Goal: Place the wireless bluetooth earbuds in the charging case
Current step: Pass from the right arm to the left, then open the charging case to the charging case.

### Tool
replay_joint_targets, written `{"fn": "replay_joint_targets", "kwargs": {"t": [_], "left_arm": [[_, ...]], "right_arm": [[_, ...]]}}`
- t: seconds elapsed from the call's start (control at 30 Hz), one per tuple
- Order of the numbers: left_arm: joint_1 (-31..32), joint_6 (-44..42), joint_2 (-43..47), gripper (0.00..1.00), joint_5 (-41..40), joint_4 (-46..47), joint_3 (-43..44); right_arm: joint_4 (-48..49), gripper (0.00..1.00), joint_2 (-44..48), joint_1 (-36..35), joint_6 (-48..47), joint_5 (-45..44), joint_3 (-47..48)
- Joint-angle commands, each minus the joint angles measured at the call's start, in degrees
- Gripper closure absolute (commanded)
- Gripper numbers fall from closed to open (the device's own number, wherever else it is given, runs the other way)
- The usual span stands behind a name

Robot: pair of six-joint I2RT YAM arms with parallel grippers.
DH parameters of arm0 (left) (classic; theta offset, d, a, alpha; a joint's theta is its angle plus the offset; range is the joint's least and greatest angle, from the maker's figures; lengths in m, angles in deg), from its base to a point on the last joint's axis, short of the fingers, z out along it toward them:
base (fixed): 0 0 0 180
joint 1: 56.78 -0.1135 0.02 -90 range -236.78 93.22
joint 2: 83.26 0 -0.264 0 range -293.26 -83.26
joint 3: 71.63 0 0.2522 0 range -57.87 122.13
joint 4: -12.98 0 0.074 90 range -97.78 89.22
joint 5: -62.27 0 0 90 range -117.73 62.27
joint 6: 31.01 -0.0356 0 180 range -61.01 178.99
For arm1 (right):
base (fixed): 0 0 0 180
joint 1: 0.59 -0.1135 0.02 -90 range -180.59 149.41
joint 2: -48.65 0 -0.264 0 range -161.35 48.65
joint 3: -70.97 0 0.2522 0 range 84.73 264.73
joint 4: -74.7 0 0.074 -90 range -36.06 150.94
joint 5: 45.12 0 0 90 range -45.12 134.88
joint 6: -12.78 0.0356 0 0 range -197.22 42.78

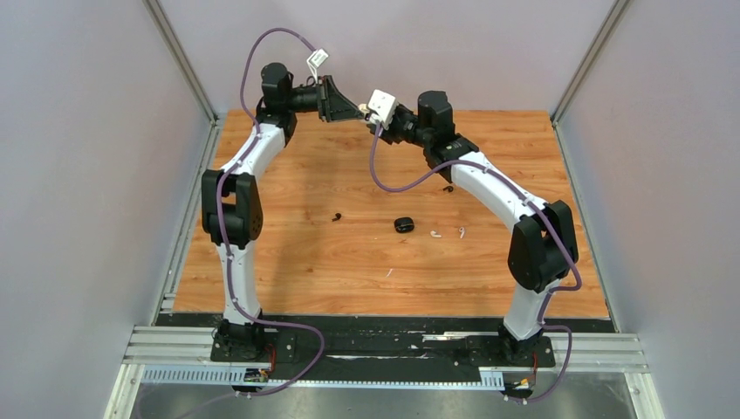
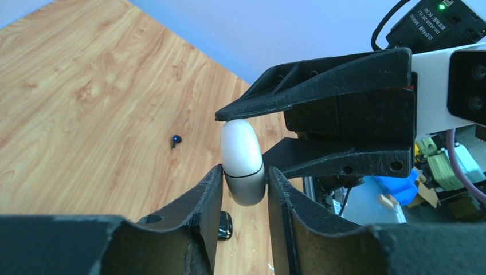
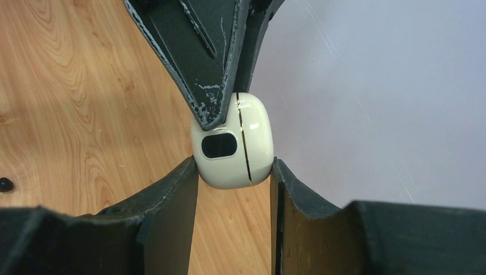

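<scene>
Both arms are raised over the far edge of the table [image 1: 288, 262], nose to nose.

Between them we see the white charging case [image 2: 243, 163]. It is held in the air, clear of the table, with its lid shut and a thin seam line running round it. In the right wrist view, a dark oval recess shows on its face.

Left pincer [image 2: 245, 172]: narrow. One finger lies against each flank of the case, as far as we can see.

Right pincer [image 3: 235, 166]: about half closed and clamped on the same case from the opposite direction. Its fingers touch both sides.

The earbuds we can make out lie loose on the table, well below the held case:
- One black earbud [image 1: 337, 216] lies alone, left of centre. In the left wrist view it shows a tiny blue light.
- Two white earbuds [image 1: 435, 234] lie near each other, right of centre.

A black charging case [image 1: 403, 224] sits on the table between the black earbud and the white pair. It is nearer the white pair and touches neither. We cannot tell whether its lid is up.
</scene>
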Motion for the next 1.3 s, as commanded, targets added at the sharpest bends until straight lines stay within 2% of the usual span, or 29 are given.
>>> {"fn": "replay_joint_targets", "kwargs": {"t": [0.0, 0.03, 0.17, 0.27, 0.3, 0.43, 0.47, 0.53, 0.63, 0.7, 0.77, 0.83, 0.87, 0.9, 0.93, 0.97, 1.0, 1.2, 1.27], "left_arm": [[0.97, 1.09, -0.95, 0.61, 3.37, 0.65, 3.33], [1.06, 1.28, -1.08, 0.64, 3.45, 0.81, 3.52], [1.32, 1.56, -1.19, 0.64, 3.87, 1.34, 3.56], [1.46, 1.55, -1.14, 0.73, 4.18, 1.55, 3.68], [1.52, 1.55, -1.13, 0.76, 4.30, 1.73, 3.74], [1.75, 1.47, -0.68, 0.97, 4.76, 3.61, 3.17], [1.75, 1.25, -0.51, 1.00, 4.81, 3.87, 2.99], [1.71, 0.29, 0.19, 1.00, 4.86, 4.10, 2.26], [1.28, -2.95, 2.66, 1.00, 4.45, 4.02, -0.95], [1.23, -6.59, 4.62, 1.00, 5.09, 2.85, -3.55], [1.31, -11.96, 7.07, 1.00, 4.93, 0.34, -6.77], [1.73, -24.73, 10.35, 1.00, 1.96, -11.65, -8.85], [2.74, -42.26, 11.47, 1.00, -0.11, -28.62, -8.30], [3.52, -51.38, 13.21, 1.00, -4.12, -36.81, -7.57], [5.25, -67.40, 14.24, 1.00, -5.66, -49.04, -6.66], [5.88, -72.04, 14.56, 1.00, -7.97, -52.16, -6.62], [6.41, -74.39, 15.02, 1.00, -8.37, -52.68, -7.63], [6.65, -69.81, 17.81, 1.00, -9.23, -41.89, -15.85], [6.98, -70.31, 18.59, 1.00, -8.97, -40.87, -17.63]], "right_arm": [[3.44, 0.91, -0.13, 0.09, 1.31, 2.18, 2.80], [3.36, 0.91, 0.01, 0.08, 1.40, 2.10, 2.73], [3.17, 0.91, 0.33, 0.05, 1.60, 1.58, 2.27], [3.17, 0.89, 0.55, 0.07, 1.76, 1.80, 2.08], [3.12, 0.85, 0.56, 0.07, 1.89, 1.89, 2.07], [0.80, 0.31, 0.84, 0.16, 3.28, 1.34, 2.55], [-1.12, 0.22, 1.09, 0.33, 3.61, 1.57, 2.83], [-5.38, 0.14, 2.45, 1.62, 4.86, 3.81, 2.40], [-7.05, 0.07, 6.39, 6.89, 12.14, 14.73, -0.03], [-8.82, 0.05, 7.20, 10.49, 18.23, 21.57, 0.69], [-14.28, 0.05, 6.14, 12.87, 20.18, 27.45, 4.58], [-20.69, 0.05, 4.17, 14.10, 19.80, 32.94, 9.14], [-23.85, 0.06, 3.13, 14.18, 18.56, 35.35, 10.74], [-26.57, 0.07, 2.07, 14.20, 17.12, 37.43, 11.70], [-28.39, 0.09, 1.20, 14.20, 16.73, 38.74, 11.81], [-28.83, 0.11, 0.46, 14.22, 16.79, 39.91, 11.44], [-29.15, 0.14, -0.28, 14.20, 16.80, 41.13, 10.88], [-29.55, 0.27, -5.04, 14.14, 16.37, 48.41, 12.61], [-29.53, 0.30, -6.33, 13.92, 16.14, 49.09, 13.77]]}}
